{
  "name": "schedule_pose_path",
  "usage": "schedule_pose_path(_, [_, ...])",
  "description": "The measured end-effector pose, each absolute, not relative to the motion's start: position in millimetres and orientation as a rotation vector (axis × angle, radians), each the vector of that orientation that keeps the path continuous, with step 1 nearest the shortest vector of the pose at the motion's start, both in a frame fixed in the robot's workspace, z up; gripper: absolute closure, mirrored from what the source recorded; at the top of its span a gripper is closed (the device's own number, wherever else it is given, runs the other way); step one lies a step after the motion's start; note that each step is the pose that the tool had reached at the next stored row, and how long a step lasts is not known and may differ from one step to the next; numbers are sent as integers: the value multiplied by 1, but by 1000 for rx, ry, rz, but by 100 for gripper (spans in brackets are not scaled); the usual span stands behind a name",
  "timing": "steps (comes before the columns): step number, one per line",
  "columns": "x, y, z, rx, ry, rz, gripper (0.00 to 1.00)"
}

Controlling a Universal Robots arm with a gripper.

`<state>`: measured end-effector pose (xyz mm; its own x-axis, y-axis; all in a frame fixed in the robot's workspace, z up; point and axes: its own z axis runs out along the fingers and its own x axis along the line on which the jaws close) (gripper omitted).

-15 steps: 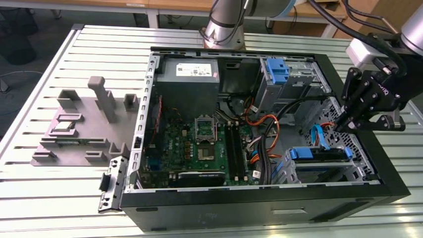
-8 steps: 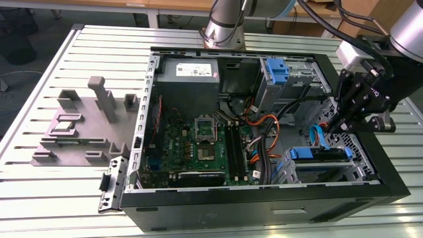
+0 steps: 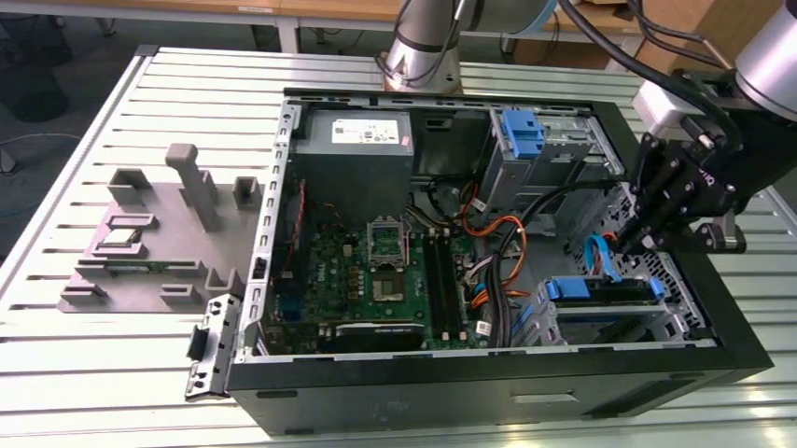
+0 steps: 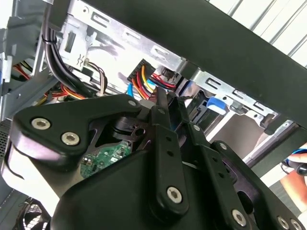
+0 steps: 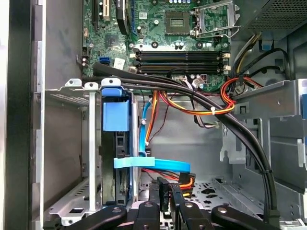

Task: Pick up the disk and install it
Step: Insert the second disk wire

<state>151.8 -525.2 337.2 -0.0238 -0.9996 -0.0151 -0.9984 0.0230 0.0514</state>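
Item: silver-metal hard drive in its blue plastic carrier bracket, the disk (image 5: 116, 117). It stood on edge inside the bare-metal drive cage (image 5: 91, 143) at the front corner of the open black computer case (image 3: 498, 392); in the exterior view the disk (image 3: 604, 290) sat in that cage, towards the exterior view's right.

Item: my black gripper (image 5: 165, 191). It hung inside the case just beside the cage, a little apart from the disk. Its jaws were drawn close together and appeared clamped on a small black power connector (image 5: 169, 183) with red, yellow and orange wires. In the second wrist view the gripper (image 4: 169, 106) met those same coloured wires at its tips. In the exterior view the gripper (image 3: 636, 245) was above the cage.

Item: flat light-blue data cable (image 5: 158, 163), lying between the disk and the gripper.

Item: green motherboard (image 3: 373, 271), on the case floor.

Item: grey moulded parts fixture (image 3: 162, 233), on the slatted metal counter (image 3: 75, 373), at the exterior view's left, well apart from the case's cage.
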Motion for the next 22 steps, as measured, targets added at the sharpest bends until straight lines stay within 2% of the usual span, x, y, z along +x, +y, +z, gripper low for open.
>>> schedule_pose_path(9, [152, -539, 337, 2177, -2229, -74, 76])
schedule_pose_path(18, [152, -540, 337, 2177, -2229, -74, 76])
schedule_pose_path(20, [152, -540, 337, 2177, -2229, -74, 78])
schedule_pose_path(21, [152, -541, 337, 2177, -2229, -74, 84])
schedule_pose_path(22, [152, -541, 337, 2177, -2229, -74, 84])
